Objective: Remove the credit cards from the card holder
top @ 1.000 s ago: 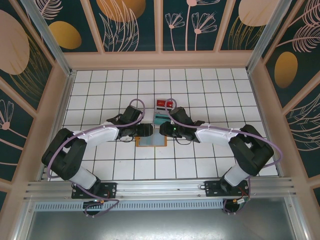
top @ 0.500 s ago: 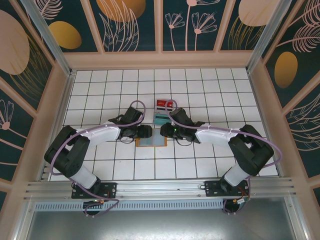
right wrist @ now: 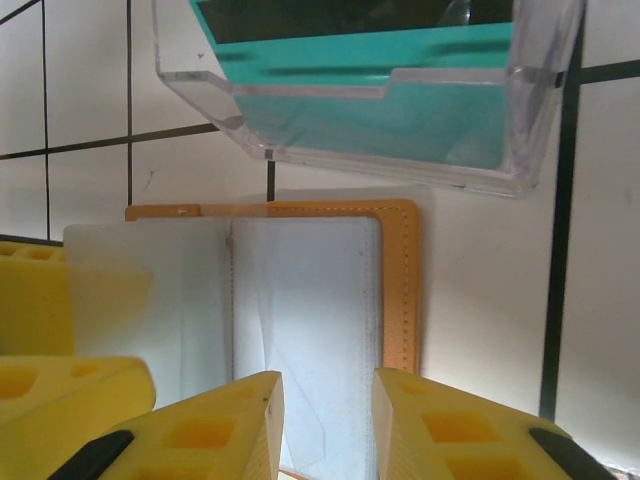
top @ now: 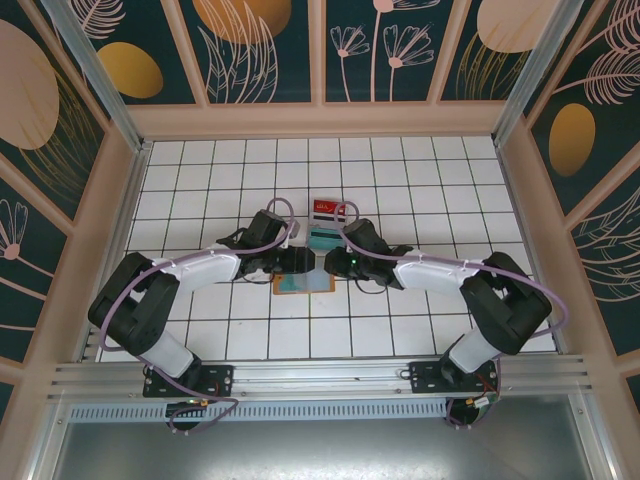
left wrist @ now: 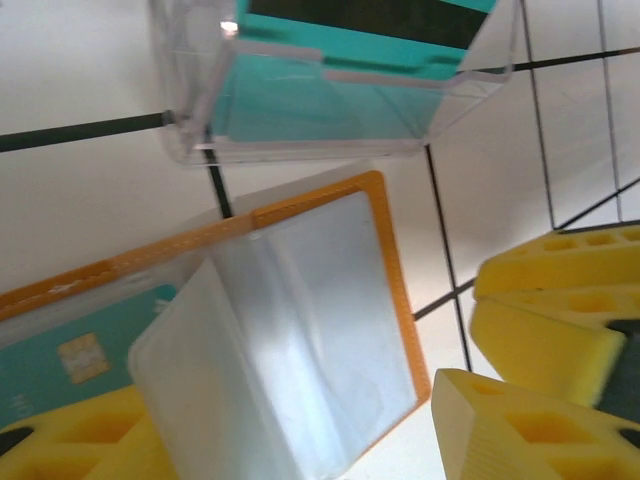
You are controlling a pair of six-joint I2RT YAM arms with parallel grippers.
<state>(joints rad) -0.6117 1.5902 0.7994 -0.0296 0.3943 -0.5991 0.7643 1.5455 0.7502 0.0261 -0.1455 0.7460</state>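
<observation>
left gripper (left wrist: 290,415): jaws wide apart, low over the card holder (left wrist: 330,290). One yellow finger stands on each side of a raised clear sleeve leaf (left wrist: 230,370), and nothing is pinched.
right gripper (right wrist: 327,390): faces the left gripper across the holder. There is a narrow gap between its fingers, with the pale sleeve showing through. I cannot tell whether they clamp it or only hang over it.
card holder: lies open and flat on the white tiled table (top: 400,170), directly under both grippers. It is pale blue-grey inside with a stitched orange border.
chip card (left wrist: 65,365): teal with a gold chip, in the pocket beside one finger of the left gripper, partly under the sleeve.
in the way: the right gripper's fingers (left wrist: 560,310) sit just beside the holder's border and close to the left gripper's other finger. The two sets of tips crowd the same small spot.
clear tray (right wrist: 535,120): just beyond both grippers' tips, with its near wall beside the holder's far edge. I cannot tell whether they touch.
second teal card (right wrist: 370,125): inside the tray, with a dark stripe along its far side.
red card (top: 328,207): farther out, past the tray.
patterned walls (top: 260,50): dark teal panels with leaf motifs, well beyond everything.
</observation>
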